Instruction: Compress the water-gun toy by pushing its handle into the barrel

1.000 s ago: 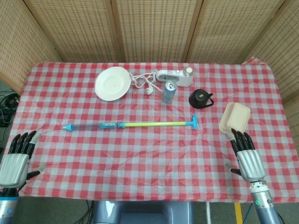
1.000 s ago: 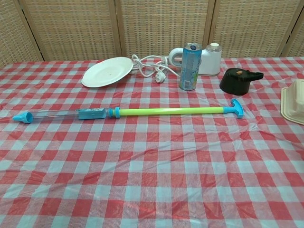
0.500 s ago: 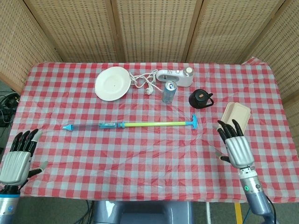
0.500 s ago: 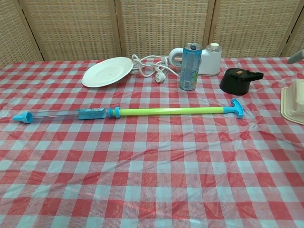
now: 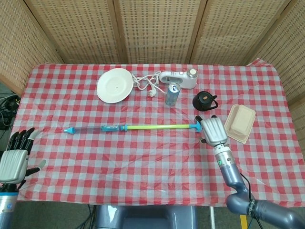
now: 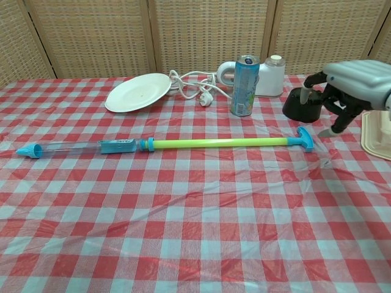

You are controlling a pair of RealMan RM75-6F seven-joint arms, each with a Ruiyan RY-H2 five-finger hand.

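Observation:
The water-gun toy point(image 5: 138, 127) point(image 6: 183, 144) lies across the middle of the table, fully extended. Its clear barrel with a blue nozzle point(image 5: 70, 130) point(image 6: 27, 150) points left, and its yellow-green rod ends in a blue T-handle point(image 5: 196, 126) point(image 6: 305, 139) on the right. My right hand point(image 5: 213, 130) point(image 6: 347, 85) hovers just right of the T-handle with fingers apart and curved down, holding nothing. My left hand point(image 5: 15, 157) sits open at the table's near left edge, far from the toy, and shows only in the head view.
Behind the toy stand a white plate point(image 5: 114, 85), a white appliance point(image 5: 177, 78) with a cord, a drink can point(image 5: 172, 93) and a black lid-like object point(image 5: 204, 100). A beige food box point(image 5: 240, 123) lies right of my right hand.
My right hand has swept from the near right edge up and leftwards to just beside the T-handle. The left hand has barely moved. The toy has not moved.

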